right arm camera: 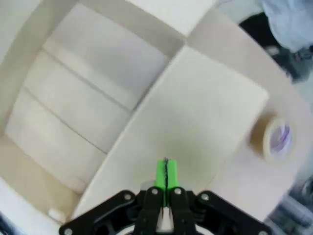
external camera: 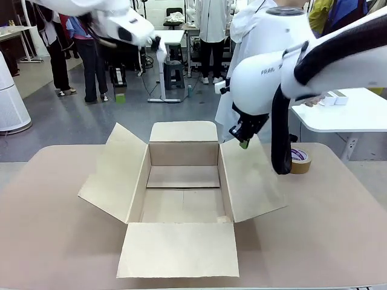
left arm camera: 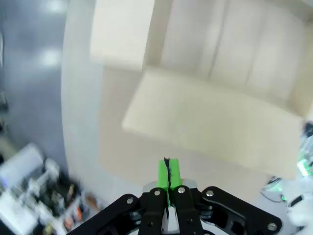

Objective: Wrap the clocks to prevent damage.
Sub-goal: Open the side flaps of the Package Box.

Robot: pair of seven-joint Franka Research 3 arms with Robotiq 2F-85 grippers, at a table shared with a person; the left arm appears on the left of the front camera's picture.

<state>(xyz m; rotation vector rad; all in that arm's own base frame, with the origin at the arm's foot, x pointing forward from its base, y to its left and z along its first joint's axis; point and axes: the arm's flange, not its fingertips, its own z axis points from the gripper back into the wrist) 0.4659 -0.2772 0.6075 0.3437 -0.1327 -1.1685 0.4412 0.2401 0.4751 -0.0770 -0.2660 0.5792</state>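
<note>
1. Front view: where the clocks lie cannot be told from these pictures. An open cardboard box point(external camera: 183, 154) sits mid-tabletop with its four flaps spread outward and its bare brown floor showing.
2. The tabletop point(external camera: 48, 229) around the box is plain tan. A brown tape roll point(external camera: 299, 161) lies flat on it just beyond the box's right flap.
3. The right gripper point(external camera: 244, 142) hangs above the box's right flap near its far corner. The arm's bulky white joint and black cable sleeve stand in front of the tape roll's left edge and hide much of a person in white beyond the box.
4. Right wrist view: the right gripper point(right arm camera: 166, 171) has its jaws clenched, green pads pressed together with nothing between them. It is over the box's right flap, and the tape roll point(right arm camera: 273, 138) is past the flap's outer edge.
5. Left wrist view, blurred: the left gripper point(left arm camera: 167, 171) also has its jaws clenched on nothing. It is high above the tabletop beside the box's left flap.
6. Beyond the box, a white table point(external camera: 357, 112) stands at the right.
</note>
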